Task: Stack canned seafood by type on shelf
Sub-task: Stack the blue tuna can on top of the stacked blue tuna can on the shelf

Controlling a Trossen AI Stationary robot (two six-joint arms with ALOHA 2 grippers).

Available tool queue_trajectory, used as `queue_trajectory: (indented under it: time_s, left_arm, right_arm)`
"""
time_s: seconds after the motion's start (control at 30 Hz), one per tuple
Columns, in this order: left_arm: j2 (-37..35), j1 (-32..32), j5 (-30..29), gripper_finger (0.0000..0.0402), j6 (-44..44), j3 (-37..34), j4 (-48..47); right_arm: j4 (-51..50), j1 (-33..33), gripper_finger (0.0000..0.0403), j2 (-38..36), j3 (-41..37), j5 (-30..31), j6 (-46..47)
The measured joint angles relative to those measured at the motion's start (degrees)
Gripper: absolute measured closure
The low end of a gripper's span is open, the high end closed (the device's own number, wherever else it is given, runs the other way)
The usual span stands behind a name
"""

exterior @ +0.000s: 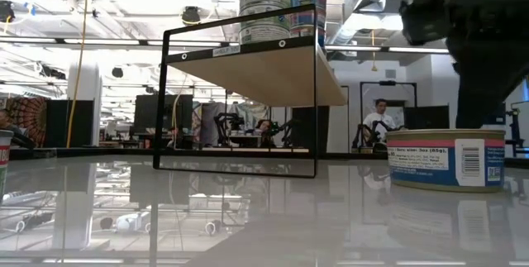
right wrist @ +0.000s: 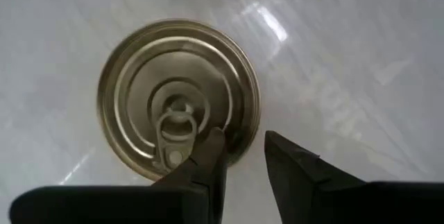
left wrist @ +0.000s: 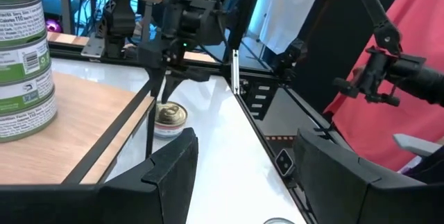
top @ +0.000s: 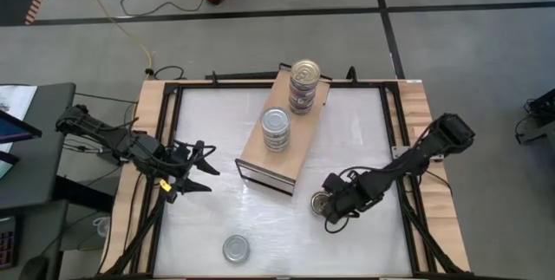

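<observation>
- Right gripper [right wrist: 239, 158] sits over the gold pull-tab tin [right wrist: 179, 99] on the table beside the shelf [top: 260, 154]; jaws narrowly apart, one finger on the lid, holding nothing.
- Straddle the rim before closing.
- Left gripper [top: 198, 169] waits with its jaws apart.

Overhead, table-level, two wrist cameras
</observation>
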Motion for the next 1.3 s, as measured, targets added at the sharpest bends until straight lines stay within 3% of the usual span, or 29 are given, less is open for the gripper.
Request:
queue_trajectory:
  time_s: [0.23,0.5,0.63,0.73,0.9,1.07,1.3]
  left_arm:
    - [0.0,0.0,0.0,0.0177,0.2,0.0,-0.03]
    - [0.0,0.0,1.41,0.0177,-1.68,0.0,-0.12]
    - [0.01,0.01,1.79,0.0177,-2.01,0.0,-0.56]
    - [0.02,0.0,1.81,0.0177,-1.99,0.0,-1.19]
    - [0.0,0.0,1.81,0.0177,-1.77,-0.02,-1.55]
    - [0.0,0.0,1.85,0.0177,-1.38,-0.02,-2.1]
    - [0.0,-0.02,1.58,0.0177,-1.4,-0.02,-4.07]
  right_arm:
    - [0.01,-3.0,0.0286,2.39,0.05,-3.26,-2.62]
    - [0.71,-6.07,0.0356,1.41,-4.55,-6.96,0.79]
    - [-6.39,-6.95,0.0379,1.71,-6.31,-7.64,2.46]
    - [-10.39,-7.53,0.0381,-0.74,-6.64,-4.44,3.1]
    - [-18.84,-8.31,0.0354,-8.1,-6.59,0.79,5.3]
    - [-17.48,-6.18,0.0323,-14.67,-4.49,1.9,1.97]
    - [-14.78,2.43,0.026,-12.88,2.93,1.98,-4.67]
